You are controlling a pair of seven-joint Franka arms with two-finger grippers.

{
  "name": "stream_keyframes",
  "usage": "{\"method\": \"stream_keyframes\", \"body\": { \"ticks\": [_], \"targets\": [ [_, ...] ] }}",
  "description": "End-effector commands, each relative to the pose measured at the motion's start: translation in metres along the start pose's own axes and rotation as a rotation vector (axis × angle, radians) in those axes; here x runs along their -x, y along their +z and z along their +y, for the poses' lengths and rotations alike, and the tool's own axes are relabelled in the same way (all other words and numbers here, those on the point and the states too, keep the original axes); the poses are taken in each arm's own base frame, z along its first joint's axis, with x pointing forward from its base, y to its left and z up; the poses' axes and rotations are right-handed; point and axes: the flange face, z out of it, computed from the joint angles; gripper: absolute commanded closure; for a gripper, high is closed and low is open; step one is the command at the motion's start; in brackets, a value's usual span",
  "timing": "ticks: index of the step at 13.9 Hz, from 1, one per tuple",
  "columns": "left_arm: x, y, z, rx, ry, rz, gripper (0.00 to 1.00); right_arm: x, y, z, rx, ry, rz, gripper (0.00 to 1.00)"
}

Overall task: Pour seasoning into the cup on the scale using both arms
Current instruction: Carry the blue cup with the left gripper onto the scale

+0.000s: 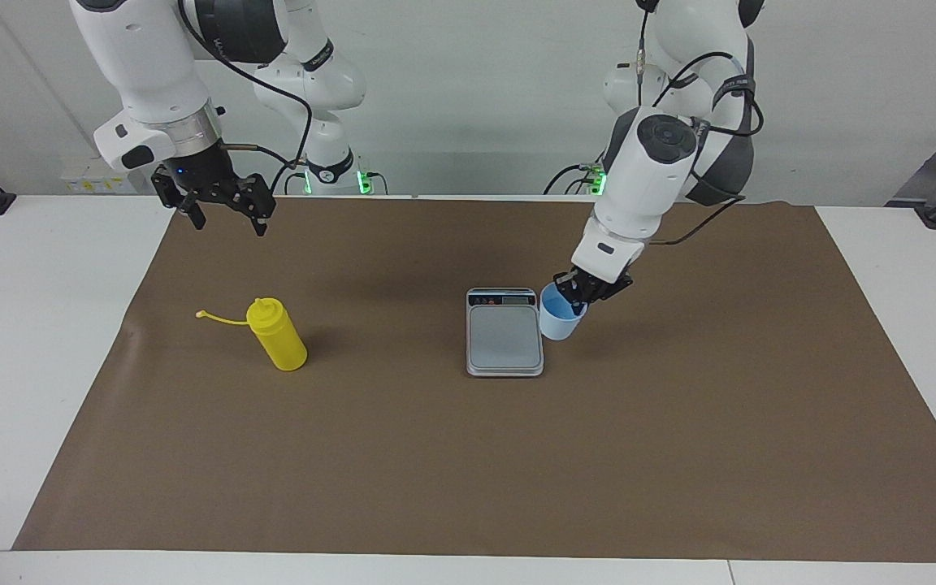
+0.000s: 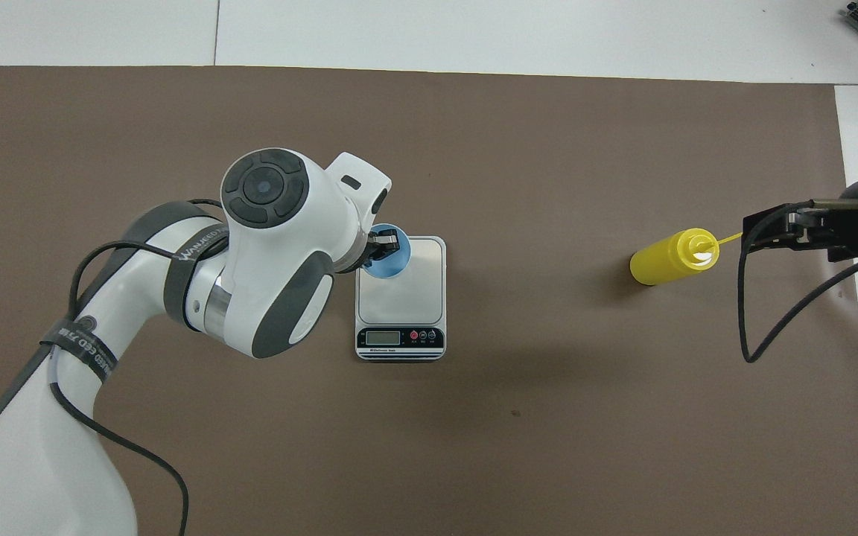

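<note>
Scale point(image 1: 504, 335), silver-grey with a grey weighing plate, sits flat near the middle of the brown mat point(image 1: 468, 455), its dark display strip at the end nearer the robots. The plate itself is bare.

Light-blue translucent cup point(image 1: 559, 319) is just beside the scale, on the side toward the left arm's end of the table, tipped a little off vertical with its rim leaning toward the scale's edge. In the overhead view its rim overlaps the corner of the plate farthest from the display; whether its base rests on the mat or is lifted cannot be told.

Left gripper point(image 1: 580, 299) is at the cup's rim, the arm angling down steeply from above. One finger sits inside the cup and the other outside, pinching the wall; the jaws are nearly closed on it.

Yellow squeeze bottle point(image 1: 276, 334) stands on the mat toward the right arm's end, well apart from the scale. Its nozzle is bare and the thin cap strap point(image 1: 220, 318) trails out sideways from the top, away from the scale.

Right gripper point(image 1: 224, 210) waits up in the air toward the right arm's end of the mat, above and apart from the bottle. Its fingers are spread wide with nothing between them.
</note>
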Motion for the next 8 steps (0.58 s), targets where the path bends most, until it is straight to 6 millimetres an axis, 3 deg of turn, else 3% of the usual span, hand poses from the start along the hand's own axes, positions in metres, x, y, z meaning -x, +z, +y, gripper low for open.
{"method": "stream_keyframes", "body": {
  "ticks": [1,2,8],
  "targets": [
    [0.015,0.019,0.001,-0.011,-0.005,-0.014,1.0,0.006,-0.001,0.004,0.003,0.0,0.008,0.0],
    [0.025,0.023,0.008,-0.019,0.011,-0.021,1.0,0.006,0.0,0.004,0.003,0.0,0.007,0.0],
    [0.024,0.026,0.006,-0.015,0.002,-0.016,1.0,0.006,0.0,0.005,0.003,0.003,0.008,0.0]
  ]
}}
